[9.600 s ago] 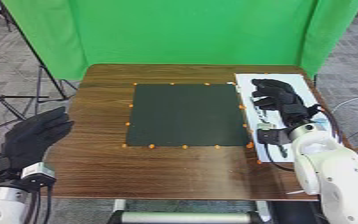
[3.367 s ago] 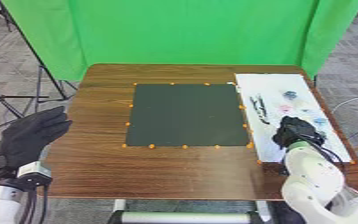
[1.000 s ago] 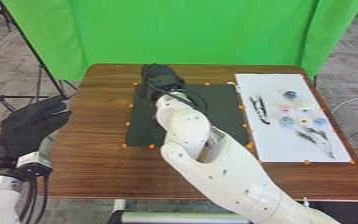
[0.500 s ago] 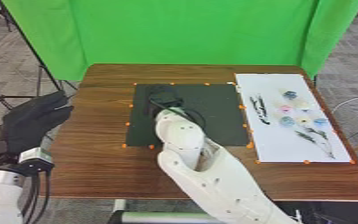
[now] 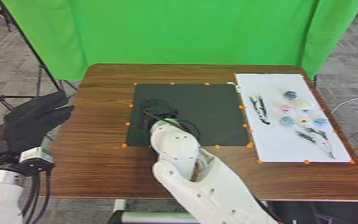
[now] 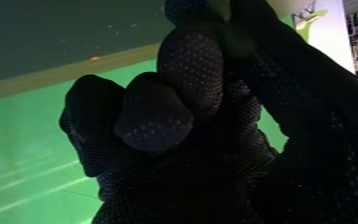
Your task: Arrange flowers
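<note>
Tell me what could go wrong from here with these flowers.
The blossoms lie close together on the white sheet, so picking one might nudge its neighbours. The leafy stems beside them could get dragged along. The loose cable by the right hand might snag.

On the right side of the frame, a white sheet (image 5: 273,145) lies flat on the surface, bearing small round blooms: a dark blue-grey one (image 5: 290,94) uppermost, a pink one (image 5: 286,108) and a whitish one (image 5: 303,106) below, then a pale blue one (image 5: 287,121), a cream one (image 5: 304,122) and a blue one (image 5: 319,121) in a row. Dark slender sprigs (image 5: 260,109) lie lengthwise to their left; grey-green leafy stems (image 5: 316,137) slant beneath, towards the sheet's lower right corner.
</note>
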You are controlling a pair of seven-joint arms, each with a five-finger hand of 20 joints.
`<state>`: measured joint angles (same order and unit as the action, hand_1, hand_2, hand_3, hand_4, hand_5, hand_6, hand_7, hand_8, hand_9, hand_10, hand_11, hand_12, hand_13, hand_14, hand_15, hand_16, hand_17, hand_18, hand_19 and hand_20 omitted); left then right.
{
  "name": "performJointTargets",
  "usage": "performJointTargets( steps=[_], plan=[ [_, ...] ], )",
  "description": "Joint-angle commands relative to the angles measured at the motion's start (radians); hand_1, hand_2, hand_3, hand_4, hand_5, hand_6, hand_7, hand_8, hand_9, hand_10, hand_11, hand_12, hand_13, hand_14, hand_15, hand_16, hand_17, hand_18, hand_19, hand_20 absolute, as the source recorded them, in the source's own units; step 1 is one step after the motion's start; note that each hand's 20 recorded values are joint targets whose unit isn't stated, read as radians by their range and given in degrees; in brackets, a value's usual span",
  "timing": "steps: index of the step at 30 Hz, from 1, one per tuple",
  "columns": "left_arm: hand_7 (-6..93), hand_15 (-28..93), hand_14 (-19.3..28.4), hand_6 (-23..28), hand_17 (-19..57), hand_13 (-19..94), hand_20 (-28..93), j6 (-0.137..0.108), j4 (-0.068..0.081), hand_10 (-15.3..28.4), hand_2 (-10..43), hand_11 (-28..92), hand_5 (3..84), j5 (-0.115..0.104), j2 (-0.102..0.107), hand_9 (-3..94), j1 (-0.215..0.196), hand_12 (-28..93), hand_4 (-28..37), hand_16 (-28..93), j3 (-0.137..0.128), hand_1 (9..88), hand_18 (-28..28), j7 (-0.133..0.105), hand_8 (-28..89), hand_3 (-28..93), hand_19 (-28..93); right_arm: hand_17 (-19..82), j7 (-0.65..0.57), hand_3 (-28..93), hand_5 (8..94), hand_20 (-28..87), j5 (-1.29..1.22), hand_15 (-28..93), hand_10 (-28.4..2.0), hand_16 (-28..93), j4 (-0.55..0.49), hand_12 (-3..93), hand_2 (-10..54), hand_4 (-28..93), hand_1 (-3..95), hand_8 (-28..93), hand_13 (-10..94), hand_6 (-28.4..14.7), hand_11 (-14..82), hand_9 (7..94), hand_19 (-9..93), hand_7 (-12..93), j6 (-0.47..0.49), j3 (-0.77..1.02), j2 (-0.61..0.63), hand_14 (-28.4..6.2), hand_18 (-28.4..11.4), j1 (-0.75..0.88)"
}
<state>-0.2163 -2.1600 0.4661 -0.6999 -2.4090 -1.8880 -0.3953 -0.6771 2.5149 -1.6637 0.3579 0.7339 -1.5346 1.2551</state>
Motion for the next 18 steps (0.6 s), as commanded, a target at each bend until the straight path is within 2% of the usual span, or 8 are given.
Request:
performJointTargets(
  steps=[1,6,8,13,14,16,17,18],
  plan=[
    [12.1,50,27.9,13.7,-10.1,24,12,0.012,-0.002,21.2,5.2,22,46.6,0.006,-0.012,37.4,-0.009,13,-16.2,-8,-0.004,27.6,23.5,0.007,-7,80,55,65,-0.008,75,77.2,50,0.003,74,-13.5,28,-0.013,29.6,-8.2,-21,49.7,22,81,-4.6,57.1,80.7,93,37,0.026,0.005,-0.013,-9.7,-15.4,0.033],
    [12.8,51,27.9,13.8,-10.1,24,12,0.014,-0.002,21.3,5.1,23,47.1,0.005,-0.014,37.6,-0.013,13,-16.0,-8,-0.005,27.6,23.5,0.006,-7,80,55,64,0.0,74,76.6,48,0.015,73,-13.6,27,-0.019,29.3,-8.6,-21,48.9,21,81,-4.5,56.5,80.2,93,36,0.044,0.009,-0.016,-9.9,-15.1,0.055],
    [13.1,52,28.1,13.9,-10.1,24,13,0.015,-0.001,21.5,5.1,24,47.2,0.008,-0.017,37.9,-0.007,13,-16.1,-8,-0.003,27.7,23.5,0.012,-7,80,55,64,-0.008,74,76.5,48,0.006,73,-13.7,27,-0.017,29.2,-8.6,-21,48.7,20,81,-4.6,56.3,80.2,93,36,0.043,0.006,-0.013,-9.9,-15.0,0.048],
    [13.8,53,28.3,13.9,-10.0,24,13,0.008,-0.006,21.6,5.1,25,47.4,0.003,-0.016,38.1,-0.032,12,-16.2,-9,-0.011,27.6,23.5,-0.001,-8,80,55,64,-0.018,73,76.1,47,-0.029,73,-14.1,27,-0.029,28.8,-8.3,-21,45.8,19,80,-5.0,55.8,79.7,93,35,-0.011,-0.02,0.021,-10.3,-15.0,0.012],
    [13.9,53,28.3,13.9,-10.0,24,13,0.005,-0.009,21.6,5.1,25,47.5,0.0,-0.015,38.2,-0.047,12,-16.3,-9,-0.02,27.6,23.6,-0.007,-8,80,56,64,-0.03,73,75.9,46,-0.045,73,-14.3,27,-0.036,28.8,-7.7,-21,44.4,19,80,-5.2,55.7,79.5,93,35,-0.034,-0.039,0.036,-10.6,-14.9,-0.008],
    [14.4,55,28.3,13.8,-10.0,24,13,0.007,-0.02,21.6,5.1,26,47.6,0.007,-0.034,38.3,-0.078,12,-16.3,-9,-0.045,27.6,23.6,0.01,-8,80,56,64,-0.042,74,75.8,46,-0.076,73,-14.5,27,-0.061,28.6,-6.5,-22,40.9,17,80,-5.4,55.6,79.3,93,34,-0.066,-0.063,0.064,-10.7,-14.9,-0.035],
    [14.5,55,28.3,13.8,-9.9,24,13,0.004,-0.023,21.6,5.1,27,47.6,0.004,-0.036,38.3,-0.093,12,-16.3,-10,-0.053,27.6,23.6,0.002,-8,80,56,64,-0.055,75,75.7,46,-0.1,73,-14.9,27,-0.078,28.4,-5.6,-22,38.4,15,80,-5.5,55.4,79.1,93,34,-0.076,-0.082,0.086,-10.9,-14.9,-0.06],
    [14.6,55,28.3,13.8,-9.9,24,13,-0.001,-0.032,21.7,5.1,27,47.6,0.0,-0.043,38.2,-0.125,12,-16.4,-10,-0.072,27.7,23.6,-0.008,-8,80,56,64,-0.048,76,75.3,45,-0.102,73,-15.2,27,-0.095,28.3,-5.2,-22,37.1,14,79,-5.8,55.2,78.6,93,33,-0.08,-0.089,0.097,-11.0,-14.9,-0.071]
  ],
)
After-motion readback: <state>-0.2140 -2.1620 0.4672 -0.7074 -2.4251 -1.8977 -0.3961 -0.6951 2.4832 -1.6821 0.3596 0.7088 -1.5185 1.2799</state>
